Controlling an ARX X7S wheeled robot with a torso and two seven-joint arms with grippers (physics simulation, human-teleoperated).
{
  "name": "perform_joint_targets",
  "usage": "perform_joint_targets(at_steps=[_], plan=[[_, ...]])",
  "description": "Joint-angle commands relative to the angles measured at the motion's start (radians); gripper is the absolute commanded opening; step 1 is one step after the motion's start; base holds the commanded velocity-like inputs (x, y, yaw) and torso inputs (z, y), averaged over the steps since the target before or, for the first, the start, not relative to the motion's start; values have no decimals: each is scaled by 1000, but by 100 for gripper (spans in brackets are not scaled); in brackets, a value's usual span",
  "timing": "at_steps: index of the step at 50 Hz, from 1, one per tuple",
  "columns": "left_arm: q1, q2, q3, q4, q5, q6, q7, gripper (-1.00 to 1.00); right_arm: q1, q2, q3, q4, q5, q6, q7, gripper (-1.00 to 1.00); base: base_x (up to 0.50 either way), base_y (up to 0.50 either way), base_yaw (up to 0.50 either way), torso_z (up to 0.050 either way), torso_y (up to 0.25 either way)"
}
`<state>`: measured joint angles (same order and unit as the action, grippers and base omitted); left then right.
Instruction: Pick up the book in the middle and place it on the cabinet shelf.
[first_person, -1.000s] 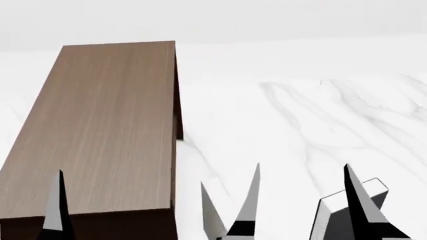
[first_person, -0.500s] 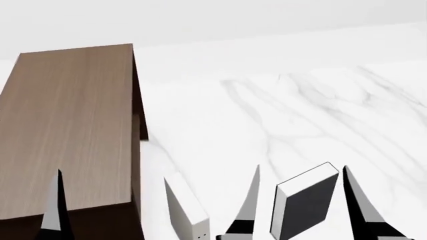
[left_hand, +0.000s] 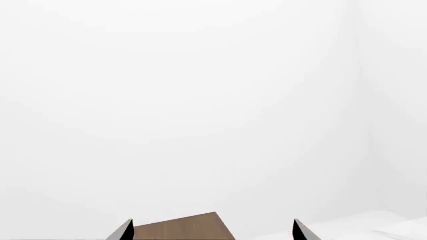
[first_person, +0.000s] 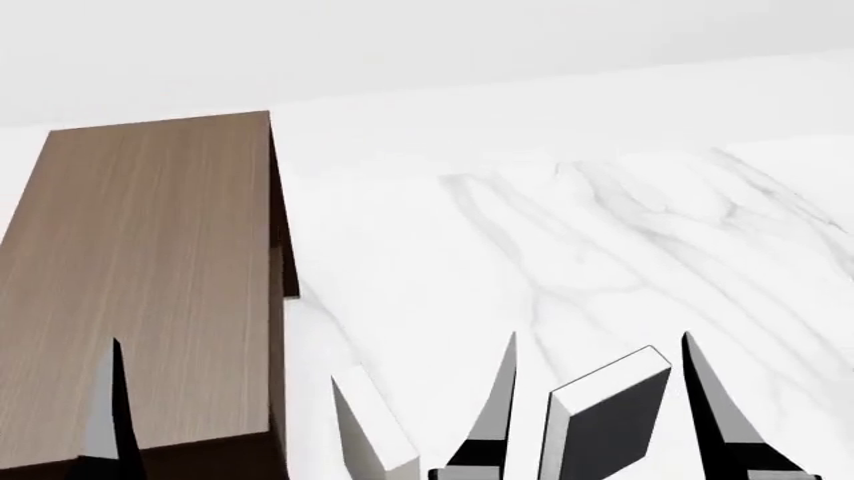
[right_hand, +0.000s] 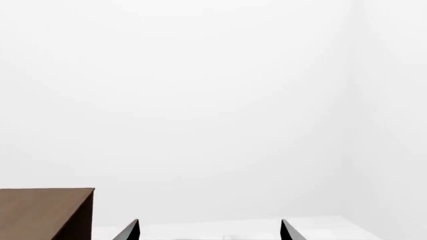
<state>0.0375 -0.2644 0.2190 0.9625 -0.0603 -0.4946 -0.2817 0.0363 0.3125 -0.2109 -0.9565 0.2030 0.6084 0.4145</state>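
Two open grippers, mine: I hold the right gripper (first_person: 598, 400) spread above and short of the book (first_person: 607, 425) standing near the table's (first_person: 561, 250) front edge, the left gripper (left_hand: 213, 231) idle over the cabinet (first_person: 147, 290).

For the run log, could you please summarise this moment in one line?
right end effector: open, short of dark book | left end effector: open | cabinet top: no book

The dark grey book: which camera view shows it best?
The head view. There the dark grey book stands tilted on the marble table, beyond the fingers of the right hand, cover and white page edge visible. Neither wrist view shows it; both show only wall and some cabinet.
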Motion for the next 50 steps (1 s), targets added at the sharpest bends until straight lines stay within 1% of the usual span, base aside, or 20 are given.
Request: perform_joint_targets(at_steps=[1, 8, 39, 40, 41, 43, 46, 47, 50], plan=[[1, -4, -3, -2, -14, 3, -8, 100, 1, 5, -6, 3, 1, 0, 6, 100, 0, 0, 0, 50, 0], [-5, -15, 15, -1, 7, -16, -16, 100, 4, 7, -6, 2, 6, 5, 10, 100, 0, 0, 0, 50, -38], [-11, -26, 18, 18, -8, -22, -33, 100, 3, 18, -25, 22, 8, -6, 26, 100, 0, 0, 0, 47, -152], [-5, -21, 4, 17, -37, -2, -25, 100, 4, 18, -25, 23, 9, -6, 26, 100, 0, 0, 0, 0, 0], [-15, -23, 10, 29, -23, -37, -35, 100, 4, 19, -25, 23, 9, -6, 26, 100, 0, 0, 0, 0, 0], [-17, -18, 4, 38, -34, -52, -38, 100, 3, 20, -25, 25, 10, -9, 27, 100, 0, 0, 0, 0, 0], [-25, -5, -17, 62, -75, -89, -45, 100, 4, 21, -22, 23, 13, -7, 29, 100, 0, 0, 0, 0, 0], [-22, 11, -49, 65, -111, -97, -49, 100, 4, 22, -21, 22, 14, -6, 30, 100, 0, 0, 0, 0, 0], [-29, 0, -51, 80, -117, -123, -61, 100, 6, 23, -22, 18, 14, -1, 34, 100, 0, 0, 0, 0, 0]])
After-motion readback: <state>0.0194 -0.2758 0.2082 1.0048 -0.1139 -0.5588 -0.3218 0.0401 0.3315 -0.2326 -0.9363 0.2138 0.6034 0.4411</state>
